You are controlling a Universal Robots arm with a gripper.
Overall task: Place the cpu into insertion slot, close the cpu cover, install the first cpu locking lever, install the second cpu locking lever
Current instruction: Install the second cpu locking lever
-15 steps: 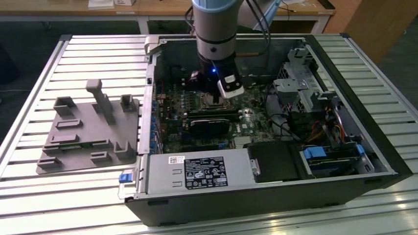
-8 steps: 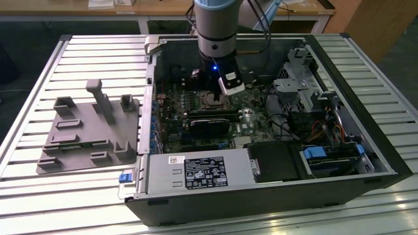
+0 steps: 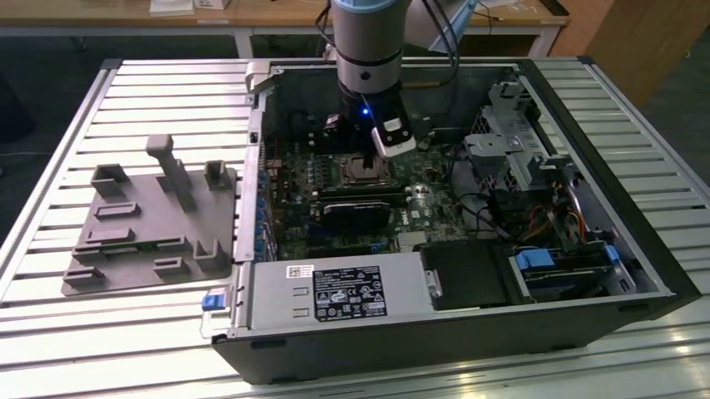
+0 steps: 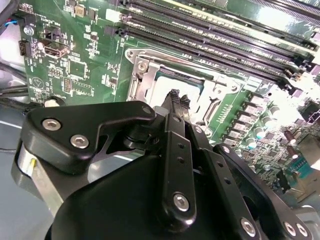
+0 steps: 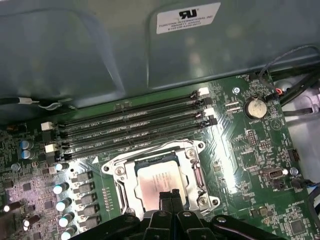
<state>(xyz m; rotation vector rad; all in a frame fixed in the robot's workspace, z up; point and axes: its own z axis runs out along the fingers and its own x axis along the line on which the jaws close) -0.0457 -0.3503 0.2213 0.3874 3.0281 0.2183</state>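
Gripper (image 5: 171,196): black fingers pressed together with no gap, nothing between them; tips sit right over the near edge of the cpu in both wrist views.
Gripper body: the second wrist view shows the black linkage arms and silver screws (image 4: 176,201) that the first wrist view crops to a sliver.
Cpu (image 5: 159,181): dull silver-tan square lying flat inside the insertion slot, seen through the cover's window.
Cpu cover (image 5: 129,186): silvery frame plate lying flat over the chip, its window framing the metal face.
Insertion slot (image 4: 141,76): metal-rimmed socket on the green motherboard (image 5: 245,145).
Memory slots (image 5: 135,127): four long black rows just beside the socket, white and black latches at their ends.
Capacitors (image 5: 65,205): row of small silver-topped cans near the socket.
Coin battery (image 5: 256,107): round silver cell on the board, apart from the socket.
Computer case (image 3: 466,332): open tower lying on its side on a slatted metal table (image 3: 145,332); the exterior view alone shows it whole, with the arm (image 3: 370,41) reaching straight down into it.
Grey fixture tray (image 3: 150,224): on the table toward the exterior view's left, outside the case.
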